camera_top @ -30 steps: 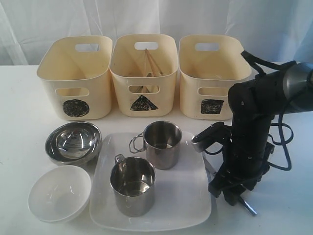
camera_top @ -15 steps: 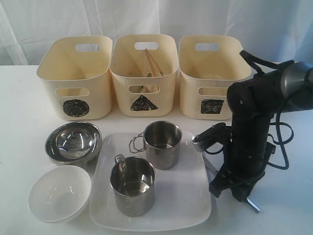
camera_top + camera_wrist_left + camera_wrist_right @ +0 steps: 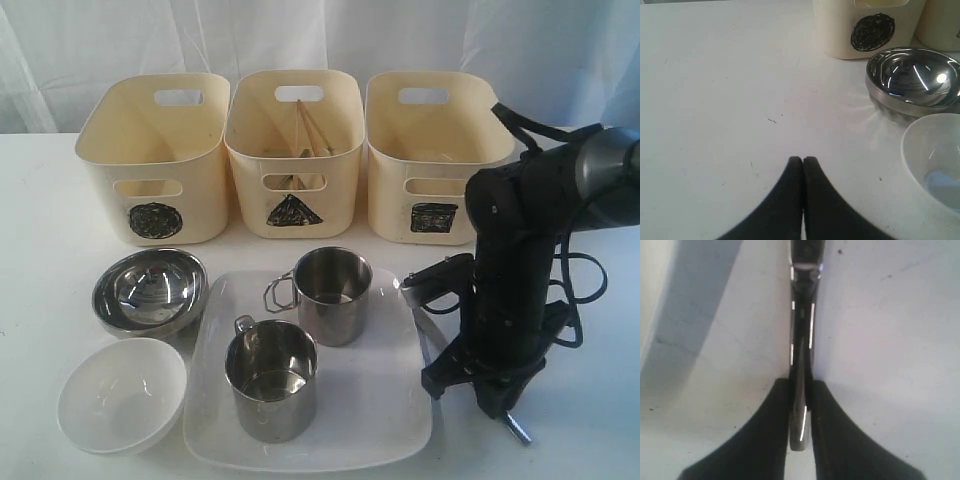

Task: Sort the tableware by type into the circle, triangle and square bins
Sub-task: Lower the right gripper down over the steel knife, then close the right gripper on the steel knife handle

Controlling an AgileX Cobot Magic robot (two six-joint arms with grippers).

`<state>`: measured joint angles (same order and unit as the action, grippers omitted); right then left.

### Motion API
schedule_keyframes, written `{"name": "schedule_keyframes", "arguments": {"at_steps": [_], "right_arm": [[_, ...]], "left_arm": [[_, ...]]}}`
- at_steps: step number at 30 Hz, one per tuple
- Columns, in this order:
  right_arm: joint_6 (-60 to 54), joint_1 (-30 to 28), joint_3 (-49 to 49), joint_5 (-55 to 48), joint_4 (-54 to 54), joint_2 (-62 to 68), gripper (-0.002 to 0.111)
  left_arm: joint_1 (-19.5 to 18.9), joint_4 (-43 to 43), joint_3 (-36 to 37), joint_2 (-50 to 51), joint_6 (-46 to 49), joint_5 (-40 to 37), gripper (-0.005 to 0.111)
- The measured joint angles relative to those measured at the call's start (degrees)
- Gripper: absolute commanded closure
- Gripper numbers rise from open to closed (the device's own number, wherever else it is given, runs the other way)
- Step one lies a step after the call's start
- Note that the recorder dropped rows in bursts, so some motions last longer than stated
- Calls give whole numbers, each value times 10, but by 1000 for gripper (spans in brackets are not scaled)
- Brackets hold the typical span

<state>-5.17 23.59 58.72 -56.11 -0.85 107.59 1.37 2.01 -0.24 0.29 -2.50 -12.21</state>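
The steel cutlery (image 3: 801, 340) had just been pinched by the right gripper (image 3: 800, 386), jaws narrowed onto its handle; it lay on the worktop by the white square plate's (image 3: 390, 425) right edge (unlifted, seemingly); triangle bin (image 3: 245, 170) likely next; left gripper (image 3: 802, 162) sat pressed together.

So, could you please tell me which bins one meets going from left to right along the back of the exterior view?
circle bin → triangle bin, with wooden chopsticks standing inside it → square bin
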Motion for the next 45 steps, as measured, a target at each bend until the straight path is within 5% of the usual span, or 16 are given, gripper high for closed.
{"name": "schedule_keyframes", "arguments": {"at_steps": [29,35,45], "right_arm": [[6,0,-9,34,1,-164,107],[-54,0,-46,46,4,-91,62],[-59,0,-50,94,8,-59,69]], "left_arm": [[0,0,0,0,0,0,107],[0,0,0,0,0,0,107],[0,0,0,0,0,0,107]]}}
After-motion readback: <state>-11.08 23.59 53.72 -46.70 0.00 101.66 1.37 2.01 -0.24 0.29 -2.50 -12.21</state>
